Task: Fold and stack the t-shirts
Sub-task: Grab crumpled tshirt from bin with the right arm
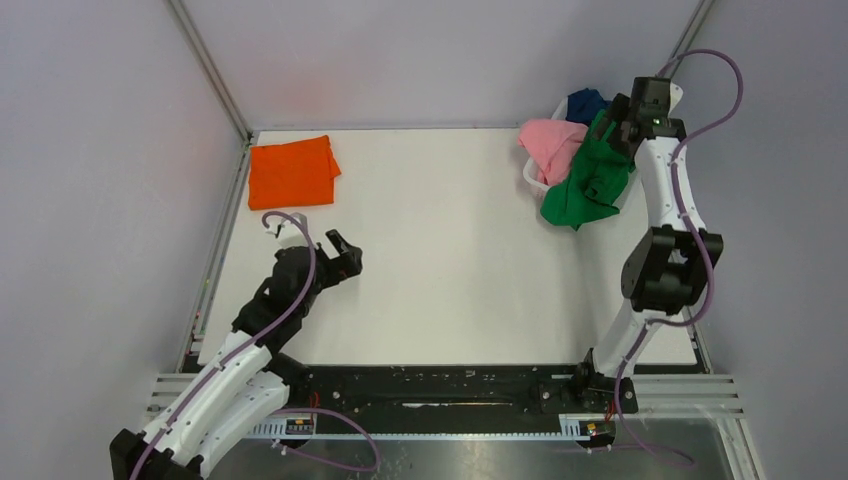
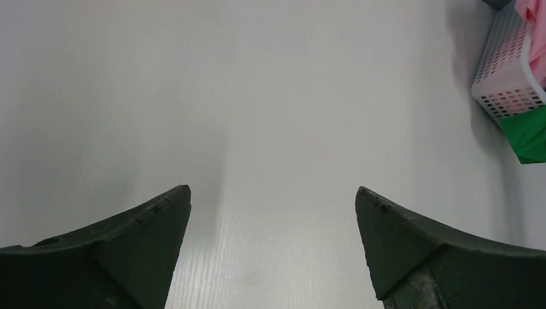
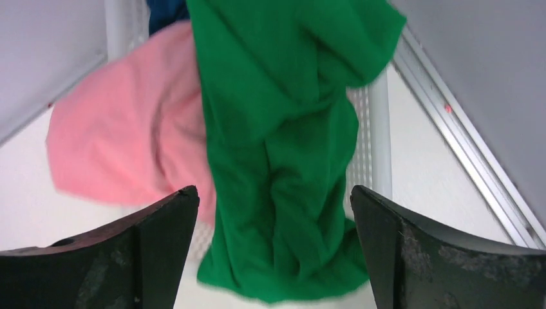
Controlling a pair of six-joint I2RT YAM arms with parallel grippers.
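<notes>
One bright green tee point(image 1: 590, 185) is draped out of the basket point(image 1: 531, 180) at the far right, soft and floppy, so a bunched fold is probably best pinched. Jaws of the right gripper point(image 3: 273, 191) and left gripper point(image 2: 273, 190) are spread apart, empty.

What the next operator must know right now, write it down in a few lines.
Left hand: open, empty, above the white table.
Right hand: open, facing the bright green cloth t-shirt, not gripping.
Green hangs from the white perforated plastic basket; pink cloth t-shirt and navy cloth t-shirt sit in it.
Done: orange cloth t-shirt folded square, far left corner.
Left: fold green, pink, navy; stack them.
</notes>
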